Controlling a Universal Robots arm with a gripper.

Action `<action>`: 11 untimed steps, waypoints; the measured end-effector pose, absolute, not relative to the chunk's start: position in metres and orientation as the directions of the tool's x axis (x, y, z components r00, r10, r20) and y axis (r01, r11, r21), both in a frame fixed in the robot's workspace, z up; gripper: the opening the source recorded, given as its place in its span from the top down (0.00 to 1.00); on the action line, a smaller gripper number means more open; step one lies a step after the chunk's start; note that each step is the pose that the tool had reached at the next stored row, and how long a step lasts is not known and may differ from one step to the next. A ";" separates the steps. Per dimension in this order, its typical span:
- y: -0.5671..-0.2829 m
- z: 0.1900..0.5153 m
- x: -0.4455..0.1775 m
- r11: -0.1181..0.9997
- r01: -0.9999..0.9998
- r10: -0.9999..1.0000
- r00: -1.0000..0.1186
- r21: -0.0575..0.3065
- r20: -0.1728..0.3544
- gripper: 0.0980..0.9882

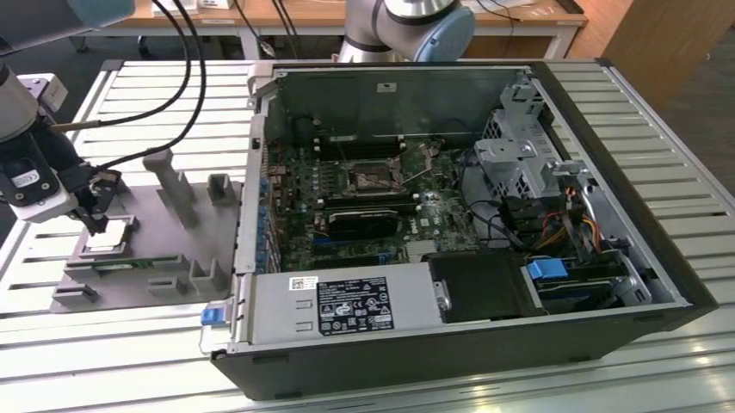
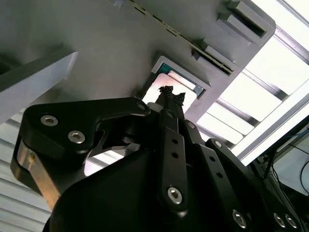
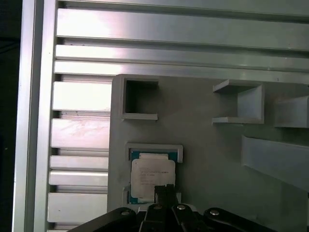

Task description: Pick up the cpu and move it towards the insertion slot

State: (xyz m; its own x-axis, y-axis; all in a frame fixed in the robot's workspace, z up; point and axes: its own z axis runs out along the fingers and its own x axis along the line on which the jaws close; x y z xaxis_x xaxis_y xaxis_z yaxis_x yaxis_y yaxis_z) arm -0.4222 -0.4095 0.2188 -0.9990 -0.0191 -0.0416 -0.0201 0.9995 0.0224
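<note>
One black tool (image 1: 96, 225) hangs low at the exterior view's left, its tips drawn together with nothing clamped between them. In the first wrist view you see the tool (image 3: 164, 189) poised directly over one edge of the cpu (image 3: 151, 174), a small thin square chip with a silvery-white metal top; whether the tips touch the metal cannot be told. The second wrist view shows the closed tool (image 2: 171, 93) against the bright face of the cpu (image 2: 154, 94). The cpu lies flat in a shallow square pocket of a flat grey plastic fixture (image 3: 212, 150) that also bears several upright blocks. The fixture rests on a slatted aluminium worktop (image 1: 126, 353). Farther toward the exterior view's right, note the open black computer case (image 1: 460, 366) lying on its side on the worktop, with a grey power-supply box (image 1: 344, 305) at its near edge and a green motherboard (image 1: 442, 215) behind that. The insertion slot (image 1: 373, 179), a small square socket with a shiny metal frame and dark centre, sits on the motherboard, well apart from the cpu. Farthest off stands a pale grey and blue arm joint (image 1: 408, 21).
</note>
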 end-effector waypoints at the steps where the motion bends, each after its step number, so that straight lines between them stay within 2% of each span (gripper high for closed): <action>1: -0.409 0.217 -0.423 1.000 -0.020 -0.019 -0.999 0.022 -0.042 1.00; 11: -0.409 0.203 -0.427 1.000 -0.020 -0.019 -0.999 0.022 -0.048 1.00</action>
State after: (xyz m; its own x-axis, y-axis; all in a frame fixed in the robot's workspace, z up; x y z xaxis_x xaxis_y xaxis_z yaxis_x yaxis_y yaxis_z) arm -0.4269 -0.4091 0.2032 -0.9987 -0.0191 -0.0477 -0.0202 0.9995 0.0222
